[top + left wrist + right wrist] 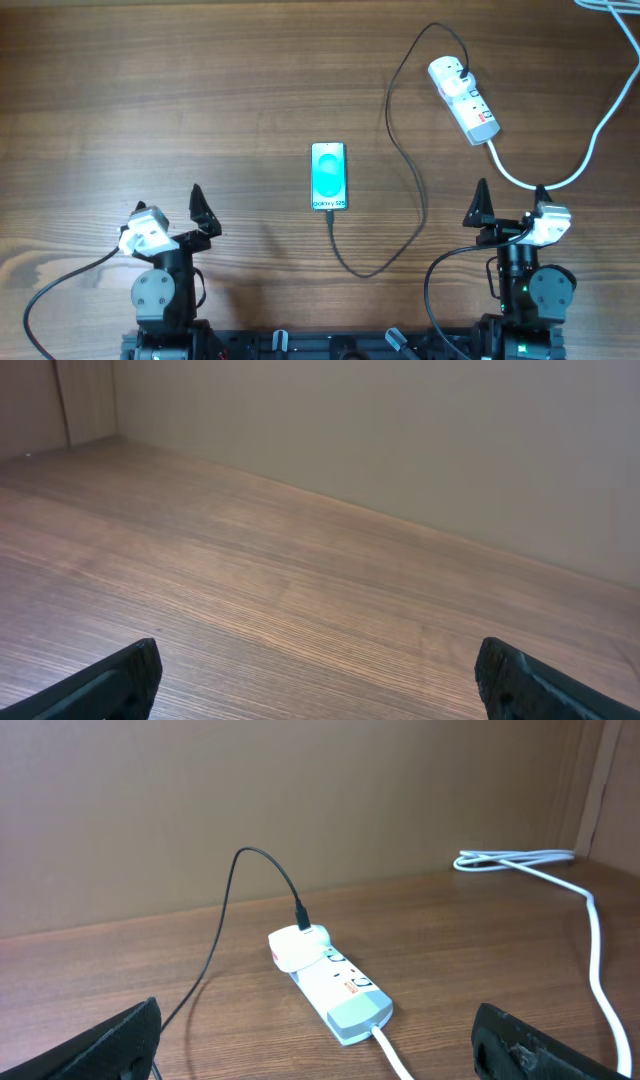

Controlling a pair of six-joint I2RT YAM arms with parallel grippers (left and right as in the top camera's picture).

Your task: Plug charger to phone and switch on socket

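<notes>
The phone (pixel 329 177) with its cyan screen lies flat at the table's middle. The charger's thin black cable (pixel 405 160) runs from the phone's near end, loops right and up to its white plug block (pixel 447 71), which sits in the far outlet of the white socket strip (pixel 468 104). The strip, plug block (pixel 298 946) and cable (pixel 215 940) also show in the right wrist view (pixel 340 990). My left gripper (pixel 165 213) is open and empty at the near left, and sees only bare table (pixel 320 680). My right gripper (pixel 510 205) is open and empty at the near right, facing the strip (pixel 318 1040).
The strip's thick white cord (pixel 590 150) curves from its near end past my right gripper and off the far right corner; it also shows in the right wrist view (pixel 590 935). A wall closes the table's far side (pixel 400 440).
</notes>
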